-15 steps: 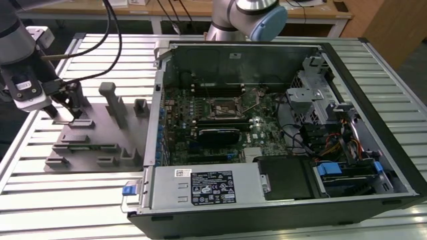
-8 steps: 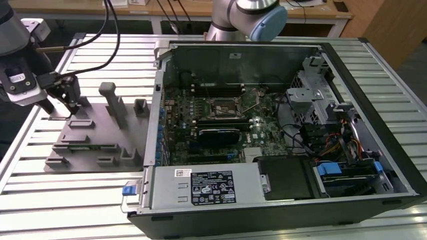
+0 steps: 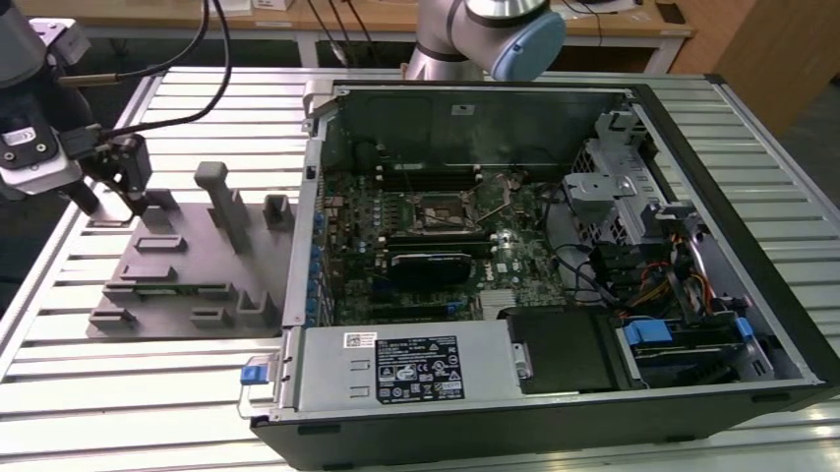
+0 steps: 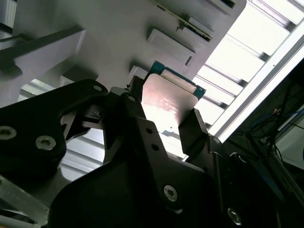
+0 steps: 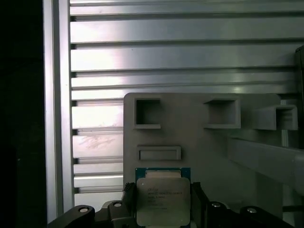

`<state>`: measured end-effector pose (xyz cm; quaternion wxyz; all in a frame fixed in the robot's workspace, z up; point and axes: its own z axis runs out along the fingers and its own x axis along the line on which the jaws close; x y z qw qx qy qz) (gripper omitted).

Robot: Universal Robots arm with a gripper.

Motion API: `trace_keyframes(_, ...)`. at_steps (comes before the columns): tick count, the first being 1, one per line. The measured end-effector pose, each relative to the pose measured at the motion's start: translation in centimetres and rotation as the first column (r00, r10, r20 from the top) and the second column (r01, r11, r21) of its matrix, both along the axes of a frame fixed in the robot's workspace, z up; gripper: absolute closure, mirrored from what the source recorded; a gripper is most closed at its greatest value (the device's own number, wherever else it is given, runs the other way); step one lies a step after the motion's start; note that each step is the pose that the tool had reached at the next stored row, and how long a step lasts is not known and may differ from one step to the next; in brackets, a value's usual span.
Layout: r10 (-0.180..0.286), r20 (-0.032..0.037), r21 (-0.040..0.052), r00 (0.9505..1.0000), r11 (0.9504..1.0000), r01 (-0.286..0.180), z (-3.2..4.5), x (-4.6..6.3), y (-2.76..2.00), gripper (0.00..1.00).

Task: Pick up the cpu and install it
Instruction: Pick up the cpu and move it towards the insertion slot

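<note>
Hand (image 4: pixel 164 114) clamps the flat square cpu (image 5: pixel 163 202), its metal top shiny

A: Arm (image 3: pixel 459 39)?
B: A grey joint with a blue cap sits at the far edge of the exterior view. The wrist (image 3: pixel 30 138) hangs at the exterior view's left, pointing down.
A: Gripper (image 3: pixel 116 206)?
B: Low. Its black fingers (image 4: pixel 135 121) (seen in both wrist views) press opposite edges of the cpu (image 5: pixel 163 202).

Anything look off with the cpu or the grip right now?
Nothing stands out. The cpu sits square between the jaws, which close on two opposite edges, at the grey fixture. No tilt or damage shows.
</note>
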<state>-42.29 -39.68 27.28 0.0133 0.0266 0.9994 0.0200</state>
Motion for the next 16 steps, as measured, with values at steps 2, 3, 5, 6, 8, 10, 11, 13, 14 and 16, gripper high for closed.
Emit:
trace_keyframes(2,0.0,0.0002,0.0,1.0,1.0,0.0,0.39,0.0,0.0,0.45)
trace_keyframes(3,0.0,0.0003,0.0,1.0,1.0,0.0,0.6,0.0,0.0,0.45)
trace_keyframes(5,0.0,0.0002,-0.0001,1.0,1.0,0.0,1.06,0.0,0.0,0.45)
trace_keyframes(6,0.0,0.0005,0.0,1.0,1.0,0.0,1.3,0.0,0.0,0.45)
trace_keyframes(8,0.0,0.0007,0.0,1.0,1.0,0.0,1.8,0.0,0.0,0.45)
trace_keyframes(10,0.0,0.0009,0.0,1.0,1.0,0.0,2.32,0.0,0.0,0.45)
trace_keyframes(11,0.0,0.001,0.0,1.0,1.0,0.0,2.61,0.0,0.0,0.45)
trace_keyframes(13,0.0,0.0013,0.0,1.0,1.0,0.0,3.15,0.0,0.0,0.45)
trace_keyframes(14,0.0,0.0014,0.0,1.0,1.0,0.0,3.41,0.0,0.0,0.45)
trace_keyframes(16,0.0,0.0016,0.0,1.0,1.0,0.0,3.95,0.0,0.0,0.45)
